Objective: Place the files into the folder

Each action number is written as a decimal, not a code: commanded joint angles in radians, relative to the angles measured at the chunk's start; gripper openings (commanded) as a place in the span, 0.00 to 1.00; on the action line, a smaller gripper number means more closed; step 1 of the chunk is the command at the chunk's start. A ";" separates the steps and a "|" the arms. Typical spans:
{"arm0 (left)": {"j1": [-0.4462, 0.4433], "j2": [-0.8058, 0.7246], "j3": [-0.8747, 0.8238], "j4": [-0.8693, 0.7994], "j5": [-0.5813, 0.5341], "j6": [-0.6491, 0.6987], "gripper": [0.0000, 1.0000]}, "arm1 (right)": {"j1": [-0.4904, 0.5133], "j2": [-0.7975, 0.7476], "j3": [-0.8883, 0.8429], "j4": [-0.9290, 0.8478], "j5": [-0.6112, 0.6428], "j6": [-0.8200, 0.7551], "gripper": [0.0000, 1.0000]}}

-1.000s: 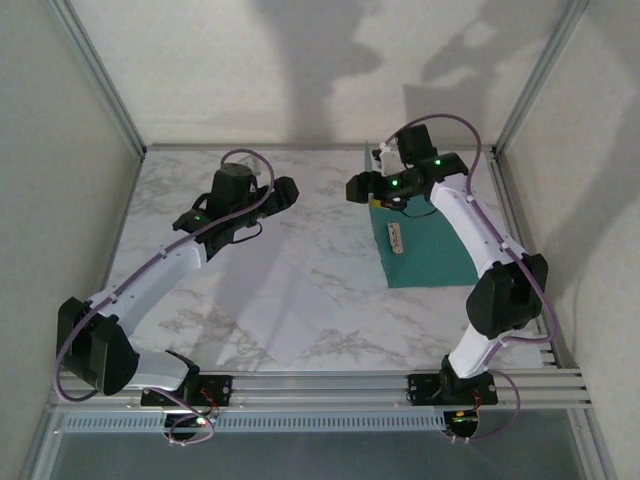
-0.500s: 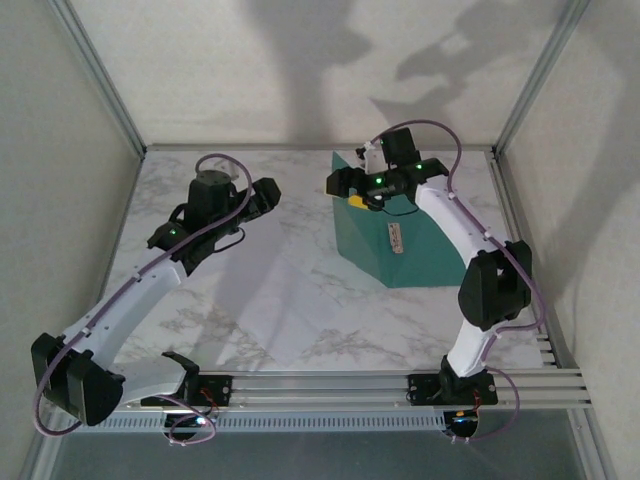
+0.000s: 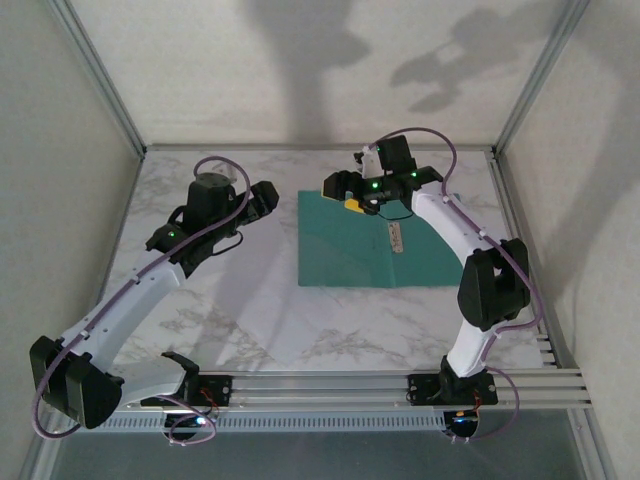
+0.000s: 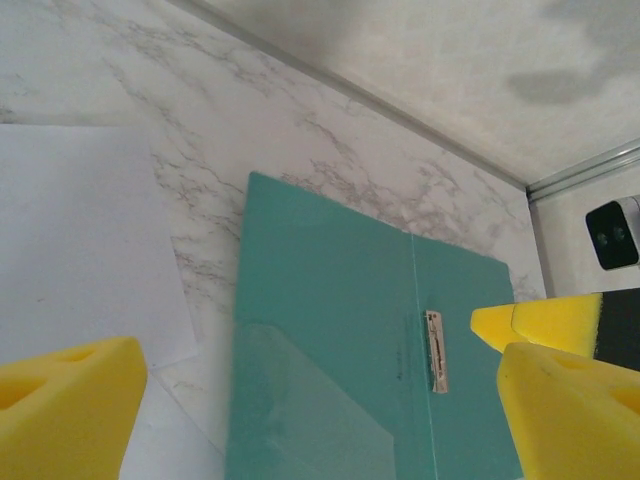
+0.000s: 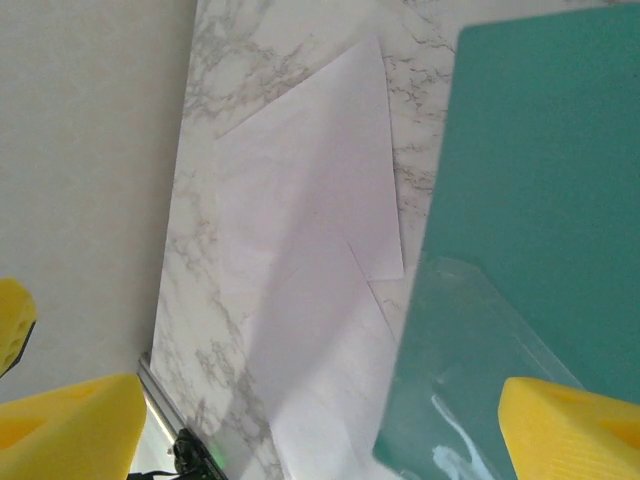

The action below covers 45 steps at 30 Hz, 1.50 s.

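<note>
A white marble tabletop (image 3: 420, 325) veined in grey forms the floor of a booth with plain pale walls (image 3: 300, 80) and slim aluminium posts (image 3: 100, 75) at the back corners. On its right half, toward the back, lies the folder (image 3: 345, 250), a thin flat teal-green card rectangle, spread open with both leaves flat on the marble; a small white fastener strip (image 3: 396, 238) sits just right of the inner fold; a clear glossy pocket (image 4: 300, 400) covers the near-left corner of the left leaf. The files (image 3: 270, 310), plain thin white rectangular paper sheets, lie loosely overlapped at differing angles on the marble to the near left of the folder, outside it; one sheet's edge runs up to the folder's left edge, and whether it touches or slips beneath cannot be told.

The left gripper (image 3: 262, 198) hangs above the marble to the left of the folder, apart from it, with the files on the near side of it; its yellow foam pads (image 4: 60, 410) stand wide apart at either side of the left wrist view, nothing between them; the folder and a sheet lie below and ahead. The right gripper (image 3: 340, 190) hovers over the far edge of the folder's left leaf, clear of the card; its jaws are likewise spread wide and empty; the right wrist view looks down on the teal leaf and pocket at right and the files at left.
</note>
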<state>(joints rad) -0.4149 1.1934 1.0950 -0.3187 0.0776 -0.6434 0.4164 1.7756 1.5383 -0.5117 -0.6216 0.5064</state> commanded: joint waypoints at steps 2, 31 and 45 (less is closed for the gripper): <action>0.010 0.003 -0.020 0.002 0.005 0.011 0.91 | 0.008 -0.039 -0.012 0.009 0.014 -0.002 0.92; 0.002 0.092 -0.357 0.061 0.110 -0.100 0.89 | 0.007 -0.057 -0.049 0.015 0.017 -0.032 0.91; 0.091 0.066 -0.557 0.111 0.140 -0.093 0.88 | 0.013 -0.034 -0.088 0.052 -0.008 0.001 0.90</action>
<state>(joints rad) -0.3500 1.2770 0.5621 -0.2317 0.2050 -0.7410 0.4171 1.7336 1.4658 -0.4805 -0.6064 0.4953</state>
